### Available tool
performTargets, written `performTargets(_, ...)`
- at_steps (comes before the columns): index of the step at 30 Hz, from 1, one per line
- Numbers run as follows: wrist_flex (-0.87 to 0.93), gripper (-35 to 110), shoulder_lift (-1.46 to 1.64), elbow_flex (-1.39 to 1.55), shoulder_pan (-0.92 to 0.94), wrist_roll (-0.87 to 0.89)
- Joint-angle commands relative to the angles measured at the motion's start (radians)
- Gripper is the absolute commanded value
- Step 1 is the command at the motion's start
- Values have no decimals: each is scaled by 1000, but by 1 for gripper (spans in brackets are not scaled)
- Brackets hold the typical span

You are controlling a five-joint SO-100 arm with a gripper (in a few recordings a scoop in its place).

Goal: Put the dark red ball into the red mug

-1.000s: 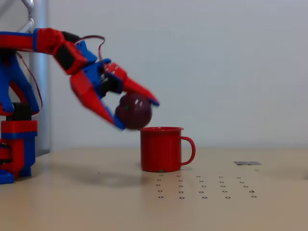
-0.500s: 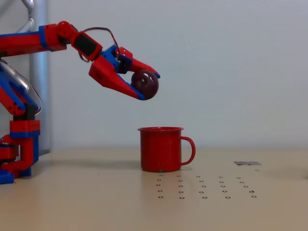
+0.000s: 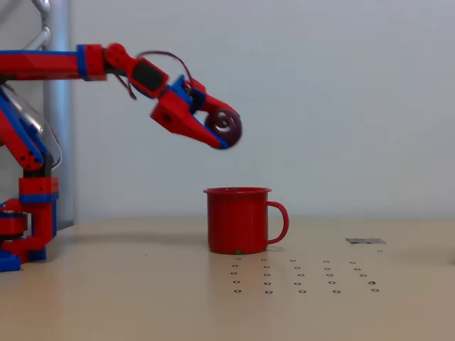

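The red mug (image 3: 237, 220) stands upright on the beige table, its loop handle pointing right. The dark red ball (image 3: 225, 126) hangs in the air well above the mug's rim, directly over the mug's left half. My red-and-blue gripper (image 3: 229, 130) reaches in from the left, angled downward, and is shut on the ball, with one finger above it and one below. The ball is partly covered by the fingers.
The arm's base (image 3: 25, 227) stands at the far left of the table. A grid of small dark rings (image 3: 302, 277) marks the tabletop in front of and right of the mug. A small grey flat piece (image 3: 365, 241) lies at the right. A pale wall is behind.
The gripper has risen from just beside the mug's rim, then shifted right, carrying the ball. It now holds the ball higher and over the mug.
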Motion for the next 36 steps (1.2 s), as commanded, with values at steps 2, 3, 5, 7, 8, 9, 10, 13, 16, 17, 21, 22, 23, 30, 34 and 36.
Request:
performTargets(2, -40, -2, -25, -110, 5, -26)
performTargets(3, -38, -2, -35, -110, 5, -29)
performTargets(5, -35, -2, -52, -107, 5, -31)
performTargets(7, -35, -2, -66, -107, 2, -23)
performTargets(8, -35, -2, -74, -107, 2, -20)
performTargets(9, -34, -2, -78, -107, 2, -20)
performTargets(10, -28, -2, -86, -110, 5, -20)
performTargets(13, -18, -2, -100, -109, 14, -35)
performTargets(16, -14, 3, -126, -103, 26, -74)
performTargets(17, -14, 7, -129, -100, 29, -87)
performTargets(21, -31, 27, -132, -97, 54, -95)
performTargets(22, -34, 29, -133, -97, 57, -104)
performTargets(23, -43, 32, -135, -97, 60, -106)
performTargets(30, -58, 39, -137, -58, 43, -141)
performTargets(34, -43, 53, -133, -34, 41, -71)
performTargets(36, -43, 51, -118, -48, 38, -32)
